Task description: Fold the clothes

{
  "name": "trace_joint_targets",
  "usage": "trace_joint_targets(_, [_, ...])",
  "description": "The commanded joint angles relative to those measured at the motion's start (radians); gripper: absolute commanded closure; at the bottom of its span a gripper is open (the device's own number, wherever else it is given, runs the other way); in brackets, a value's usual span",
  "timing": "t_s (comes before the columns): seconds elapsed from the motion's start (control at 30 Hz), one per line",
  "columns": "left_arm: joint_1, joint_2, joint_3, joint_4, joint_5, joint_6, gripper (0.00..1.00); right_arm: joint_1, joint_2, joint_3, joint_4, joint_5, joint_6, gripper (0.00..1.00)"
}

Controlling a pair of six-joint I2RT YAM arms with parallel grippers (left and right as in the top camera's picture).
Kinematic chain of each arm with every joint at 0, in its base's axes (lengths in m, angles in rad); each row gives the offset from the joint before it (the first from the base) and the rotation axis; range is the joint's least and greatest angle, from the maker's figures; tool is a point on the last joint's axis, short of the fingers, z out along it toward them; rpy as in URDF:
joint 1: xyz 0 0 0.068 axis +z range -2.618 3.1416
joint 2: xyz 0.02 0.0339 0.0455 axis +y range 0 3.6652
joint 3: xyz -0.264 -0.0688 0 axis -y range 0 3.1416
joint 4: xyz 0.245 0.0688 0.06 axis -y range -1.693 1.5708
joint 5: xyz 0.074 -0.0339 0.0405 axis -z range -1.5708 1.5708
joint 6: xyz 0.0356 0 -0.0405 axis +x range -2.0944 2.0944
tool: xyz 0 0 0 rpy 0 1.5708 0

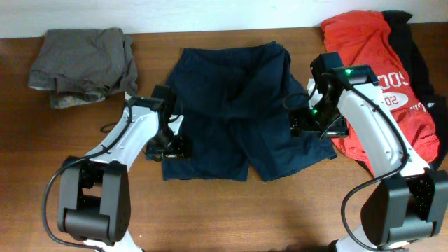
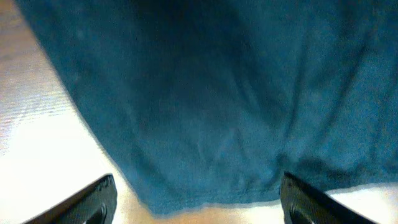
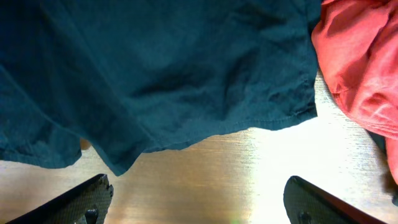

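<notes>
Plain dark navy wide-legged shorts (image 1: 234,105) are laid flat at the middle of a brown wooden surface (image 1: 238,217). The left end effector (image 2: 202,199) is held spread over the left leg hem. The right end effector (image 3: 199,199) is spread at the right leg's edge. A crumpled red jersey (image 1: 364,49) lies just beside the shorts, and its white lettering cannot be read.

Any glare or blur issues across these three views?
Left wrist: soft all over, navy shorts show no weave detail, table blown out to near white. Right wrist: sharper, hem stitching readable, but a bright glare patch on the table below the hem. Overhead: evenly lit, sharp, no glare on the wood.
</notes>
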Motion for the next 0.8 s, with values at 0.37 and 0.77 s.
trace_joint_targets(0.37, [-0.002,0.003,-0.200,0.134,-0.008,-0.039,0.98,0.003,-0.005,-0.012,0.035,-0.010,0.008,0.07])
trace_joint_targets(0.77, [0.144,-0.008,-0.176,-0.083,-0.023,-0.033,0.99,0.003,-0.004,-0.012,0.054,-0.010,0.008,0.07])
